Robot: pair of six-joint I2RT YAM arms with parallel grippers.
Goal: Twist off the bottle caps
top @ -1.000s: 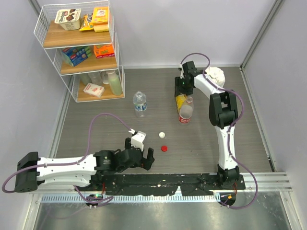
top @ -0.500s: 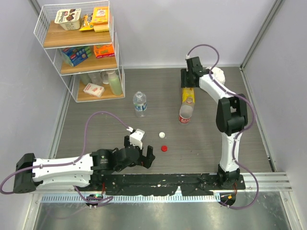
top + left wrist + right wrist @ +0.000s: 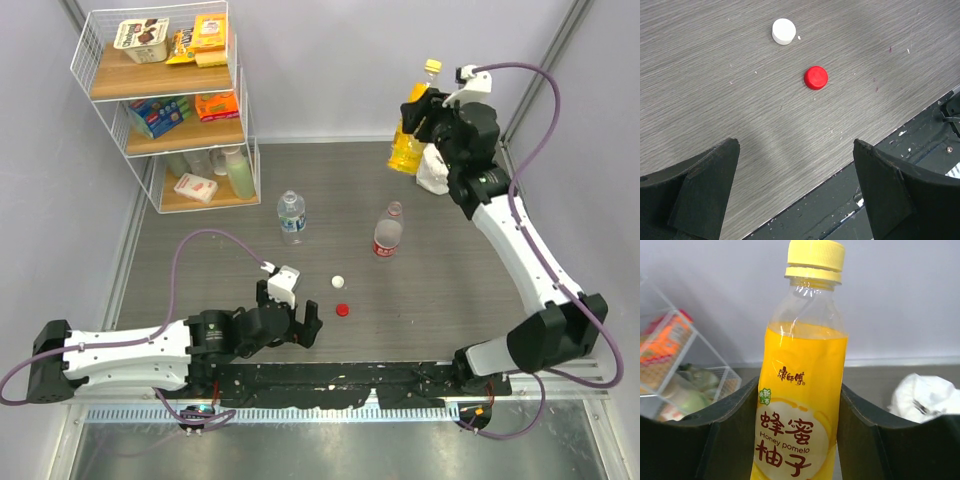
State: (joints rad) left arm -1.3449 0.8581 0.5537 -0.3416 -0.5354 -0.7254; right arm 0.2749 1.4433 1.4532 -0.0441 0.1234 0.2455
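While the right gripper [image 3: 800,407] is clamped on the body of the yellow-orange bottle [image 3: 803,355] and holds it upright in the air at the far right of the table [image 3: 200,250], close to the back wall, the yellow cap [image 3: 816,254] sits fully screwed on above the fingers. The left gripper [image 3: 796,150] hangs low near the front edge, jaws spread wide and empty, well apart from the lifted bottle. Just ahead of it the red cap [image 3: 816,77] and the white cap [image 3: 784,31] lie loose on the wood, and the red-label bottle [image 3: 386,237] and the blue-white-label bottle [image 3: 291,217] stand mid-table, seemingly already opened. So the yellow cap looks to be the last one. To do this step well, the right arm would likely need to carry the bottle toward the middle, where the left arm can reach it, keeping it vertical, since it is nearly full. The grip sits at the label, which leaves the neck free; that suits a pinch from the left fingers squarely on the cap's ribbed side. A firm, not crushing, hold on the body matters, as squeezing could push liquid out once the thread lets go.
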